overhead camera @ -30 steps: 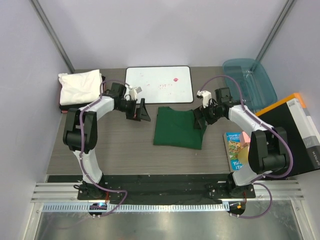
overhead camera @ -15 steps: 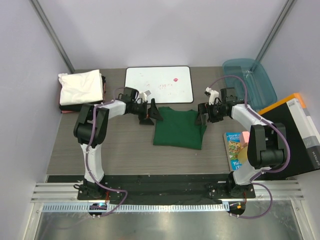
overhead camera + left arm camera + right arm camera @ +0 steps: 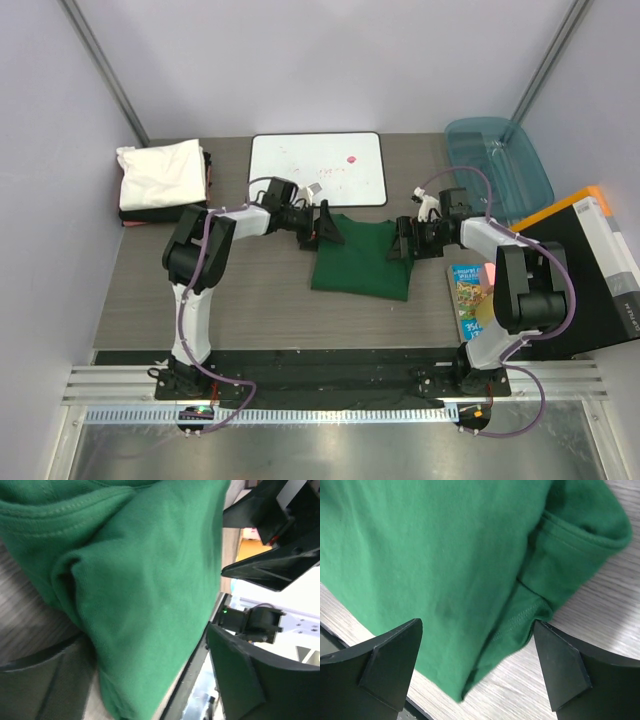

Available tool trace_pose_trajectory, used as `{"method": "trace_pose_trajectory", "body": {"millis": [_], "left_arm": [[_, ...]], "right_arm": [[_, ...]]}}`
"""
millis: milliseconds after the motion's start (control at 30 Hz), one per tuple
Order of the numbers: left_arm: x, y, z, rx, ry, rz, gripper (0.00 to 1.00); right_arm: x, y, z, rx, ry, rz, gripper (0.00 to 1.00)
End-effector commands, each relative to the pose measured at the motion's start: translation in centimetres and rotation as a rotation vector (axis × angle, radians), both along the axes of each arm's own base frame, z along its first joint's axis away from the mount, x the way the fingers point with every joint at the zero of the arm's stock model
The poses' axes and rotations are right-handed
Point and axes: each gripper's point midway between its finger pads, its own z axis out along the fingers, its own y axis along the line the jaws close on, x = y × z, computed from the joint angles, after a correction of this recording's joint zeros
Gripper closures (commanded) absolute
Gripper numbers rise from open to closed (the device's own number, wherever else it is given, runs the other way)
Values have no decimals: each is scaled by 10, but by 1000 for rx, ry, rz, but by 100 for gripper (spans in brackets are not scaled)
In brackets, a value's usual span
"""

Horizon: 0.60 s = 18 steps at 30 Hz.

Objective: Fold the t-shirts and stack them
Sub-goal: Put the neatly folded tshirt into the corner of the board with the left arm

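Looks roughly halfway. On the worktop (image 3: 250, 300), got the green t-shirt (image 3: 360, 262) lying part-folded right between the left hand (image 3: 325, 228) and right hand (image 3: 400, 245), with the folded white-and-black pile (image 3: 160, 175) well off beyond the left hand. Still needs a last fold and stacking. Only shows that pile from overhead. Up close from the wrists, shows both hands spread wide, straddling cloth edges, gripping nothing, plus a stitched sleeve hem (image 3: 570, 532).

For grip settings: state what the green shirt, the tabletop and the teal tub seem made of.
Green shirt: soft matte knit, likely cotton; stitched hems, soft folds. Tabletop: grey wood-grain, probably laminate; streaked lines. Tub: glossy translucent plastic; see-through walls.
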Motion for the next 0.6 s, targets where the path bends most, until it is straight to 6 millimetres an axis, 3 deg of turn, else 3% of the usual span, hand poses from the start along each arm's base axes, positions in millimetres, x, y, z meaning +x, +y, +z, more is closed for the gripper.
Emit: {"method": "trace_pose_trajectory", "body": {"millis": [0,233,267,333,400,567], "left_arm": [[-7,-13,-18,0,37,-3,23],[-8,-28,-17,-44,42,-29,56],[-9,-30,-17,-47,41,-33,68],[-10,-33,-19,-50,50,-40,75],[-13,-38,-22,-45,57,-44,100],[-11,-40,-21,-11,28,-45,100]], "right_arm": [[13,8,5,61,-22,-29,2],[16,9,11,63,-34,-24,2],[16,10,13,63,-42,-23,3],[18,9,15,62,-50,-23,3],[18,9,18,62,-58,-23,3],[14,7,22,50,-74,-24,2]]}}
